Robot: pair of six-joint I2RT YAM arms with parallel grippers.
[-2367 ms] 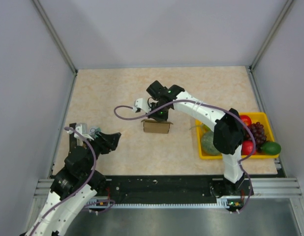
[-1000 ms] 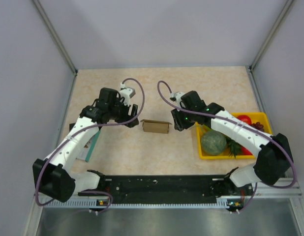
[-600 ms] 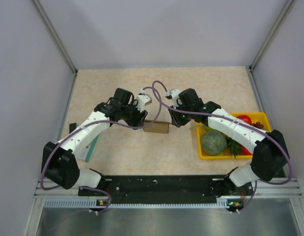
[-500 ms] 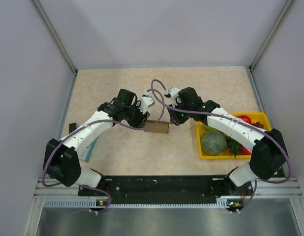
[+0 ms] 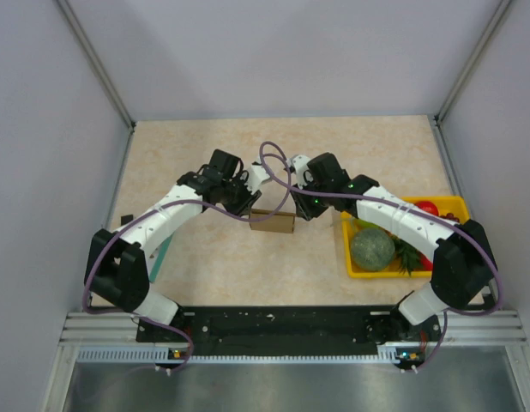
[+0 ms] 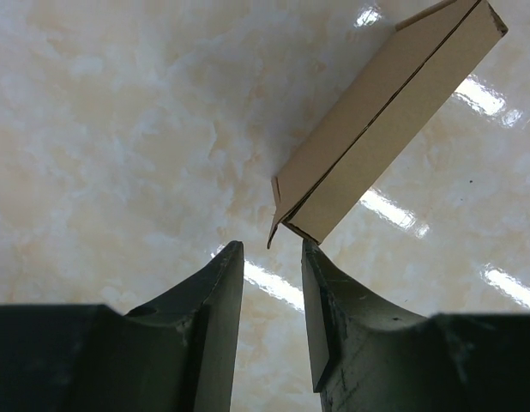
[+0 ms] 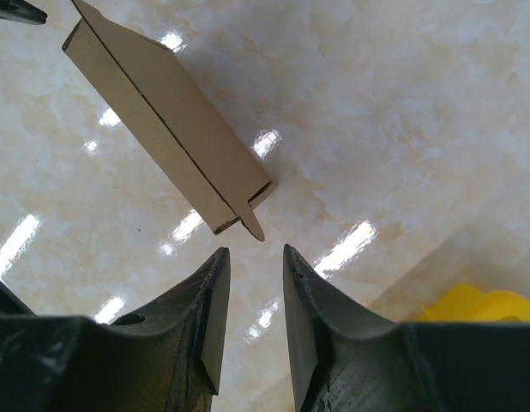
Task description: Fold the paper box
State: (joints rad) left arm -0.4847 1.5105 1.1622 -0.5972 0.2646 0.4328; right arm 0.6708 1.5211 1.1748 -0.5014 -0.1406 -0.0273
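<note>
The paper box (image 5: 274, 223) is a small brown carton lying flat near the middle of the table. My left gripper (image 5: 250, 206) is at its left end and my right gripper (image 5: 298, 209) at its right end. In the left wrist view the paper box (image 6: 394, 120) runs up to the right, and its end flap (image 6: 277, 215) reaches down to the tips of the left gripper (image 6: 272, 247), whose jaws stand narrowly open, clamping nothing. In the right wrist view the paper box (image 7: 162, 112) shows a rounded tab (image 7: 252, 225) just ahead of the right gripper (image 7: 253, 251), also narrowly open and empty.
A yellow tray (image 5: 355, 273) with a green melon (image 5: 372, 249) and red fruit (image 5: 426, 208) stands at the right, close to the right arm. A teal packet (image 5: 160, 255) lies at the left. Grey walls enclose the table on three sides.
Both arms have moved in to the two ends of the box, the left one from the left side. The left jaws have narrowed and the right jaws have opened a little. The box has stayed in place.
</note>
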